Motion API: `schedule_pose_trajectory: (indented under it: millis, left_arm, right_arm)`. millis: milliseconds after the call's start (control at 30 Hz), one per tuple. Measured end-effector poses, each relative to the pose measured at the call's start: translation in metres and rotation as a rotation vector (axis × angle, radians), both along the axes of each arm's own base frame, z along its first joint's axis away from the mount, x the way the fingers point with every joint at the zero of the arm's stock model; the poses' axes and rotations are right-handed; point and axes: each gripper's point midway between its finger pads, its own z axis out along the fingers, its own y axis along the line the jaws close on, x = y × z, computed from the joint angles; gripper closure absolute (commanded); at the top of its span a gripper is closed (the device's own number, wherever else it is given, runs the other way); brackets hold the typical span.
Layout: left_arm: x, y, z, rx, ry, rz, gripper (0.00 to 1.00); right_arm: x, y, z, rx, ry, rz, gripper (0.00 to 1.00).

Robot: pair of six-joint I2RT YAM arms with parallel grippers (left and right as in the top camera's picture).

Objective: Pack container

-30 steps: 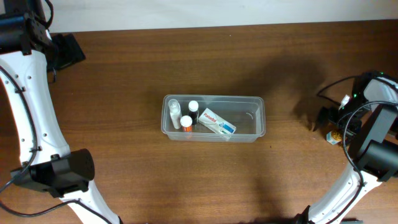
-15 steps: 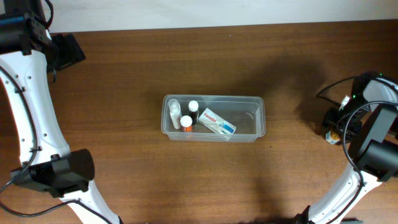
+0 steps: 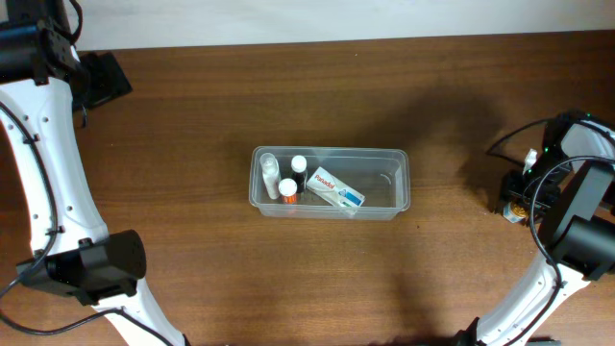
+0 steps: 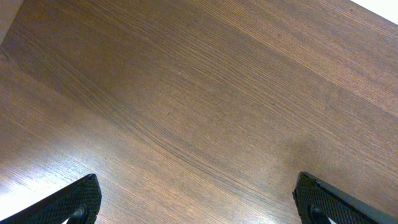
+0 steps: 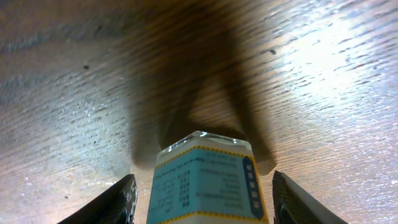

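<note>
Centrally, the container (image 3: 384, 152) sits on the wooden table (image 3: 192, 115), with small bottles (image 3: 288, 187) and a white box (image 3: 334, 188) inside, toward its left end. Left gripper (image 4: 199, 199): spread wide over bare wood, holds nothing. Right gripper (image 5: 202, 196): well right of the container, straddles a small teal-labelled item (image 5: 202, 177) standing on the table. Fingers sit close beside it; cannot tell whether they grip.

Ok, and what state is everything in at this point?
container: upright, no lid, partly filled.
three bottles: standing in the container's left end.
white box: lying diagonally inside the container.
teal-labelled item: on the table, outside the container.
left claw: open, empty.
right claw: jaws either side of the teal-labelled item; grip unclear.
</note>
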Motion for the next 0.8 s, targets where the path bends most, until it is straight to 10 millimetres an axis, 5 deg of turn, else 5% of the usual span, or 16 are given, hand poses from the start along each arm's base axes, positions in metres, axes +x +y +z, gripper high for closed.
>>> schedule_pose_trajectory:
  millis: [233,600,800]
  left_arm:
    - [0.0,0.0,0.0,0.0,0.0,0.0,0.01]
    - [0.0,0.0,0.0,0.0,0.0,0.0,0.01]
    - [0.0,0.0,0.0,0.0,0.0,0.0,0.01]
  right_arm:
    - [0.006,-0.003,0.012,0.001,-0.011,0.02,0.49]
    - [0.017,-0.01,0.025,-0.013,-0.042,0.026,0.5]
    - [0.024,0.004,0.026,0.079,-0.093,0.07,0.48]
